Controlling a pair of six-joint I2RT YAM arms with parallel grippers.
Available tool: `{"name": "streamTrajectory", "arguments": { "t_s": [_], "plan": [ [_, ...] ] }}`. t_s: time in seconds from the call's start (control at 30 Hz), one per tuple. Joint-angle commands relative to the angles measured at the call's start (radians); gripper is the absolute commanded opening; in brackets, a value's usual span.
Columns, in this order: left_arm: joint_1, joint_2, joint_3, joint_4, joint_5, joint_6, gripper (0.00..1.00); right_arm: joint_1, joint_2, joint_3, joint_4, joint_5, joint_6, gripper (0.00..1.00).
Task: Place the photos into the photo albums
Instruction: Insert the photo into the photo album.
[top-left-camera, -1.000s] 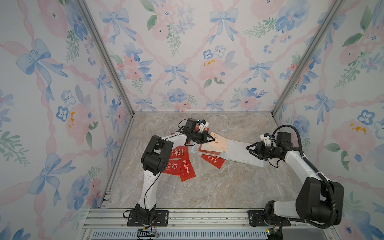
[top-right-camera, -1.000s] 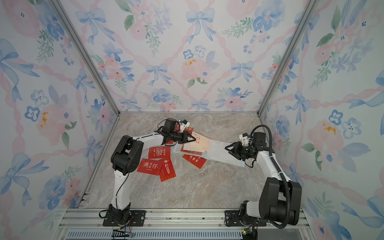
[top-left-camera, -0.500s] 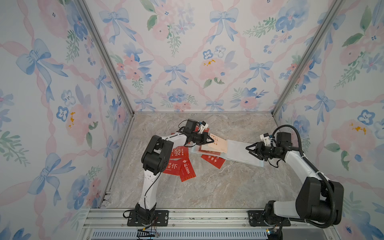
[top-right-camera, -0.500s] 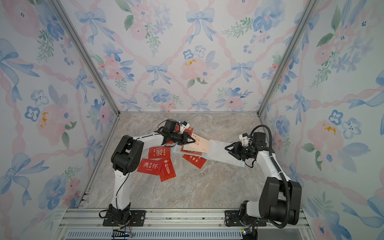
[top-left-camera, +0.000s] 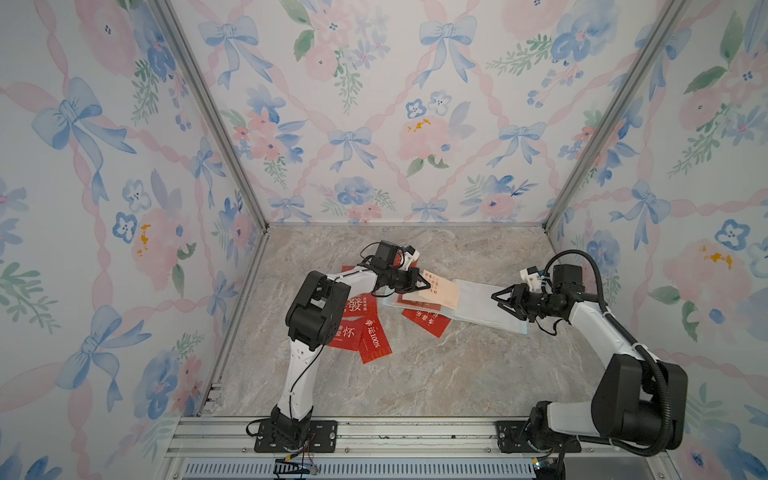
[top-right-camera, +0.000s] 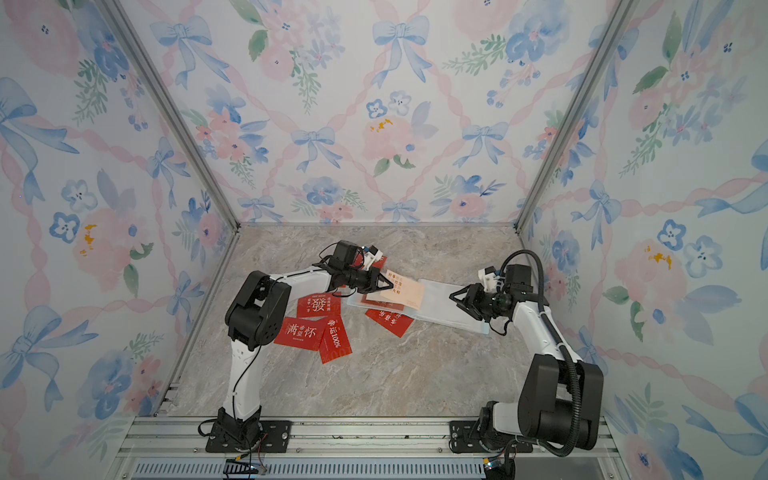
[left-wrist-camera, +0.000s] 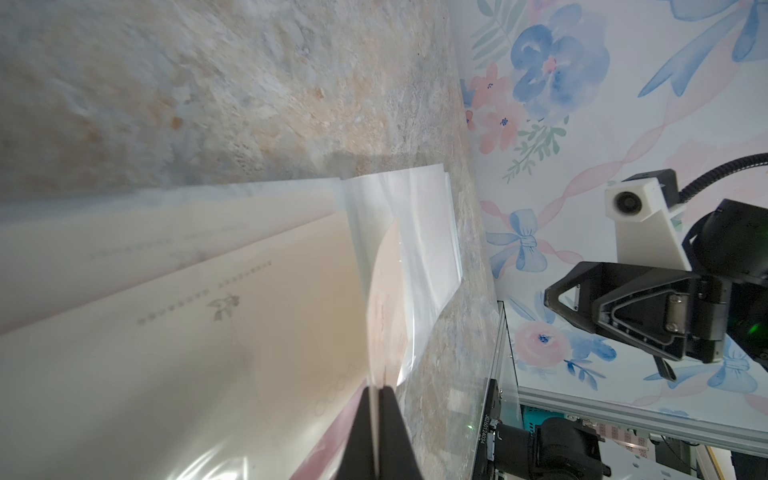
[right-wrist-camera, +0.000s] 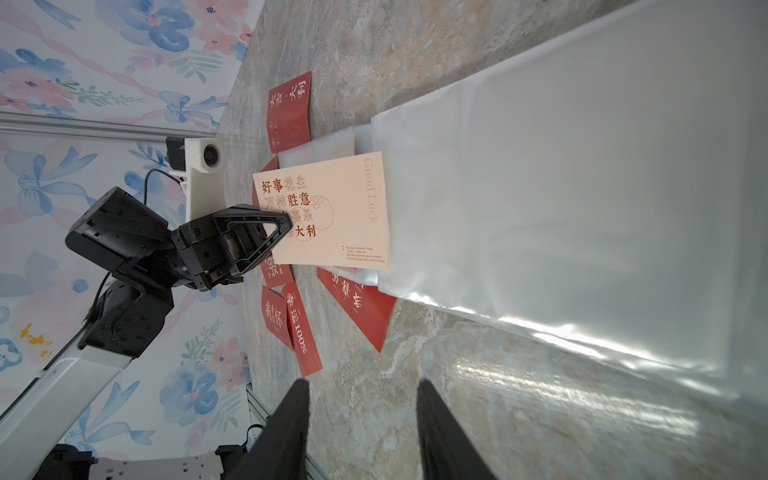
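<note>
Three red cards (top-right-camera: 300, 331) overlap left of centre on the tabletop (top-left-camera: 415, 382), nearest its front edge. One more red card (top-left-camera: 428, 323) sticks out from under the near edge of the open album (top-left-camera: 482, 307), which lies flat between centre and right edge. At its right half, right tool (top-left-camera: 498, 300): jaws apart, empty. At its left half, left tool (top-left-camera: 427, 286): clamped on cream card (top-left-camera: 442, 292), card over the sleeve page. Farther back lies another red card (right-wrist-camera: 289, 112).

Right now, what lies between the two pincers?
In both top views, the cream card, pinched by the left pincer, and the open album's clear page lie between it and the right pincer.
</note>
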Motion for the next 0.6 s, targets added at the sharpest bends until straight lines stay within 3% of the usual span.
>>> {"name": "streamTrajectory", "arguments": {
  "t_s": [0.0,0.57],
  "plan": [
    [-0.006,0.026,0.008,-0.029,-0.029,-0.013,0.00,-0.009,-0.004,-0.012,-0.021,-0.012,-0.016,0.43],
    [-0.016,-0.054,-0.076,-0.044,-0.140,-0.038,0.00,-0.010,-0.004,-0.012,-0.023,-0.010,-0.019,0.43]
  ]
}}
